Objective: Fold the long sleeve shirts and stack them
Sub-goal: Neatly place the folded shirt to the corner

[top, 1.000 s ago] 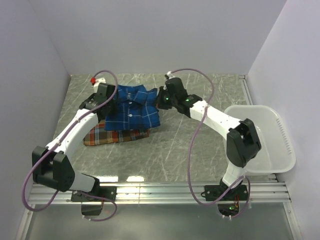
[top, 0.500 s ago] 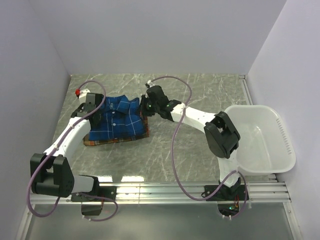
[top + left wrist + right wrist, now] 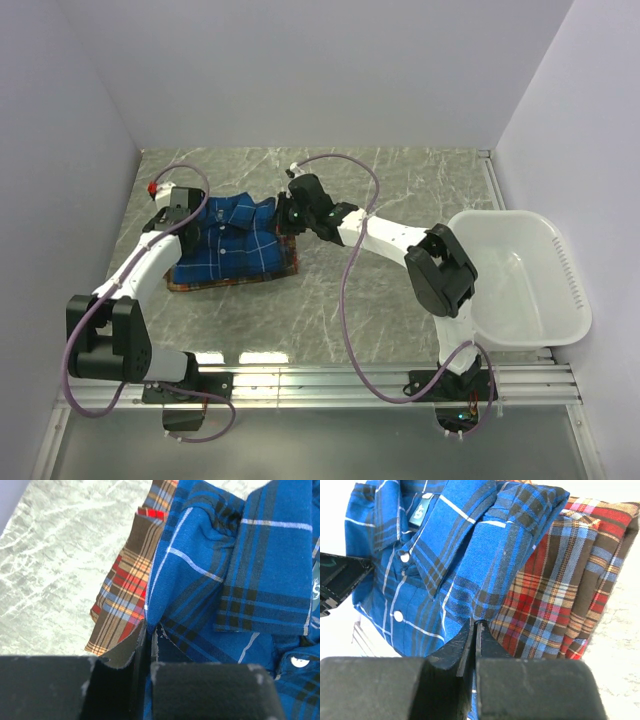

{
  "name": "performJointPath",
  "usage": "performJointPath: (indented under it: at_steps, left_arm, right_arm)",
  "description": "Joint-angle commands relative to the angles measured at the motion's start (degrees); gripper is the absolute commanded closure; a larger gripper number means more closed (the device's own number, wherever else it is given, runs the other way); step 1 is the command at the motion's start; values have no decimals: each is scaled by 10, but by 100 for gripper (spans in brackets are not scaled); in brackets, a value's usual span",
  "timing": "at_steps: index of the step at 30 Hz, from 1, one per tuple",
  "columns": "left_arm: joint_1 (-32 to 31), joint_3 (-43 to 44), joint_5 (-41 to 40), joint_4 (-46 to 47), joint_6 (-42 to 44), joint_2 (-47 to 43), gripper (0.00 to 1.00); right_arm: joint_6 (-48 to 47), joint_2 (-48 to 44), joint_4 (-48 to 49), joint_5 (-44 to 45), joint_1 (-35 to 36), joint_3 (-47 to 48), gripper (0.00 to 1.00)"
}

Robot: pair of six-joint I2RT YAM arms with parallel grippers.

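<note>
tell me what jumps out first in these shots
The folded blue plaid shirt left of the table's centre catches the eye first, lying on top of the red-orange plaid shirt, whose edge peeks out along the near side. The left hand and right hand are each shut on the blue shirt's cloth, one at either side of its collar end. A white basket sits at the far right.
</note>
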Motion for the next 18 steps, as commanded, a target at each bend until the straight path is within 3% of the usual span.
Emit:
performJointPath:
  at_steps: [1, 18]
  left_arm:
    - [5, -6, -6, 13, -4, -10, 100]
    - [5, -4, -16, -5, -15, 37, 98]
  right_arm:
    - [-10, 10, 25, 22, 1, 23, 100]
    - [-1, 24, 29, 23, 1, 0, 100]
